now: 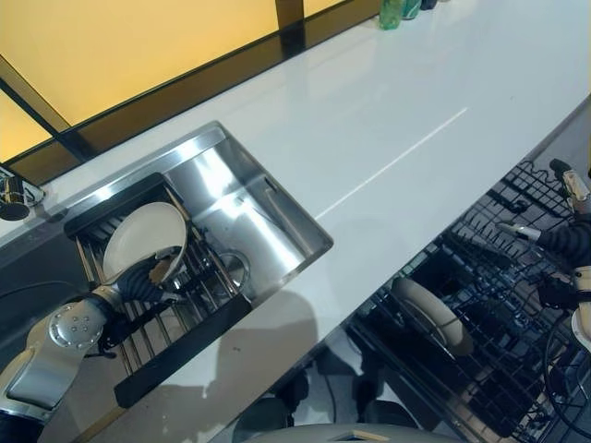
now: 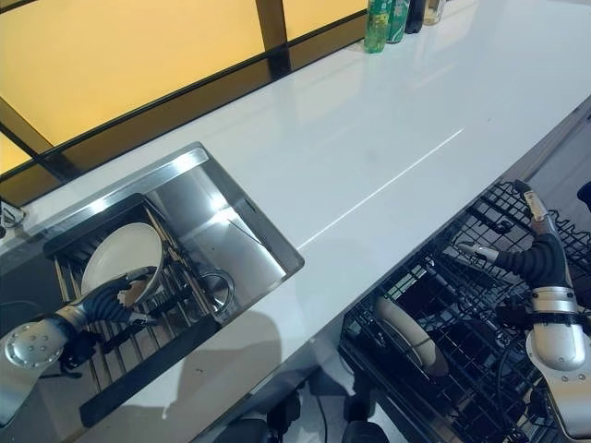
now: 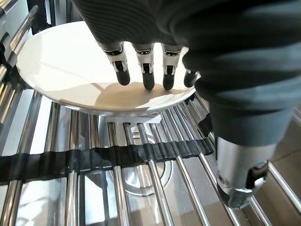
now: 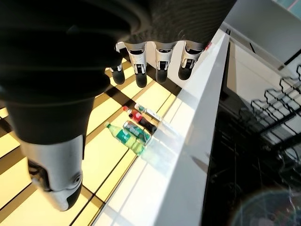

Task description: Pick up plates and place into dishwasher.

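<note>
While left hand (image 1: pixel 150 277) fingers rest relaxed over one plate (image 1: pixel 138 238); second plate (image 1: pixel 429 316) racked; right hand (image 2: pixel 538 254) fingers released.

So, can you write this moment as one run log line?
left hand: open, over white plate on sink rack | right hand: open, idle | second plate: in dishwasher

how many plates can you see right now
2: one white plate on the drying rack over the sink, under the left hand; one plate standing in the dishwasher rack. Others may be hidden.

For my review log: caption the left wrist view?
Left hand open over a white plate on the sink's roll-up rack.
</note>
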